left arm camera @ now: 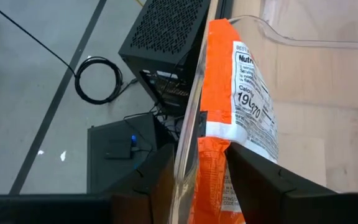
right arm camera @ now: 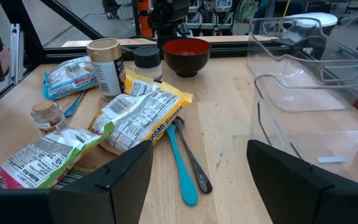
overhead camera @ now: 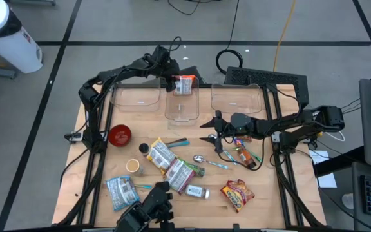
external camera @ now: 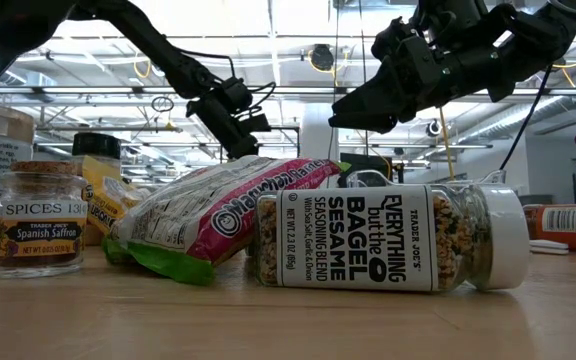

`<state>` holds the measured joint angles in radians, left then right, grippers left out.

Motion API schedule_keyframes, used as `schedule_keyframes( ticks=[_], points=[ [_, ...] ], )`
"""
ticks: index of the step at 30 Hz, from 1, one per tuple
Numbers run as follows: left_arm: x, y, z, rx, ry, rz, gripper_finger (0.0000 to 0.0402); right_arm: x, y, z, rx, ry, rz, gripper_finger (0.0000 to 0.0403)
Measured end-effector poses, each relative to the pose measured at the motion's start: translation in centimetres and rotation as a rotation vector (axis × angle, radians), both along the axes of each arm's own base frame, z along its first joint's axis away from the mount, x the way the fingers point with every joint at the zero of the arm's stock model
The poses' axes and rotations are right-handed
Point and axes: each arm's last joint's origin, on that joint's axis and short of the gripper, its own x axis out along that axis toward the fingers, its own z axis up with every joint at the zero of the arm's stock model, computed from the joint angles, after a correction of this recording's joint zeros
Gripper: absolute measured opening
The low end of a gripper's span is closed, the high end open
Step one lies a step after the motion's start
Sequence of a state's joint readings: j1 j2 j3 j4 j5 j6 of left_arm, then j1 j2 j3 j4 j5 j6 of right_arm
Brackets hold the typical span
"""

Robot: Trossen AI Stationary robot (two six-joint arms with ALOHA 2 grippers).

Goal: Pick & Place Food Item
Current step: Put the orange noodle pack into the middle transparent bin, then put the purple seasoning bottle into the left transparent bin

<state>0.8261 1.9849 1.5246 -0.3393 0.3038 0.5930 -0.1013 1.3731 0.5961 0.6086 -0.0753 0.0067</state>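
Observation:
An orange food packet with a white nutrition label stands in the far end of the middle clear bin. My left gripper reaches there from the table's left and is partly open at the packet. My right gripper hovers partly open and empty over the table's middle. In its wrist view it is above a teal spoon and a black spoon, beside a yellow packet. My left gripper has the orange packet's lower part between its two fingers. The packet stands on end past the fingertips, against the clear bin's wall. Whether that wall also lies between the fingers cannot be told.
Clear bins stand at the far left and far right. On the table lie a red bowl, a green-pink packet, a seasoning jar, a blue packet, a red-orange packet and a bottle.

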Motion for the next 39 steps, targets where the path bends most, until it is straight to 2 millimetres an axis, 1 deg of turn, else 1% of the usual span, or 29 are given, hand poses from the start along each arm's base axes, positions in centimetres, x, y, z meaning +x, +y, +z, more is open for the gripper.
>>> schedule_keyframes(
  ticks=[10, 17, 22, 28, 31, 35, 39],
  points=[
    [-0.2, -0.1, 0.8, 0.047, 0.012, 0.03, 0.0159, 0.0, 0.0, 0.0, 0.0, 0.0, 0.0, 0.0254],
    [-0.6, -0.5, 2.2, 0.058, 0.004, 0.031, 0.0159, 0.0, 0.0, 0.0, -0.001, 0.0, -0.001, 0.0254],
    [-1.0, -1.0, 3.6, 0.084, 0.001, 0.055, 0.0159, 0.0, -0.1, -0.1, 0.0, 0.008, -0.002, 0.0254],
    [-1.8, -2.1, 6.1, 0.097, -0.03, 0.089, 0.0159, 0.0, -0.1, -0.1, 0.0, 0.007, -0.005, 0.0254],
    [-2.2, -3.0, 7.8, 0.093, -0.074, 0.098, 0.0159, 0.0, -0.1, -0.1, 0.0, 0.008, -0.004, 0.0254],
    [-3.3, -4.3, 10.8, 0.083, -0.174, 0.107, 0.0159, 0.0, -0.1, -0.1, -0.017, 0.007, 0.0, 0.0254],
    [-4.4, -5.9, 13.5, 0.026, -0.284, 0.056, 0.0159, 0.0, -0.1, -0.1, -0.02, 0.007, 0.001, 0.0254]
  ],
)
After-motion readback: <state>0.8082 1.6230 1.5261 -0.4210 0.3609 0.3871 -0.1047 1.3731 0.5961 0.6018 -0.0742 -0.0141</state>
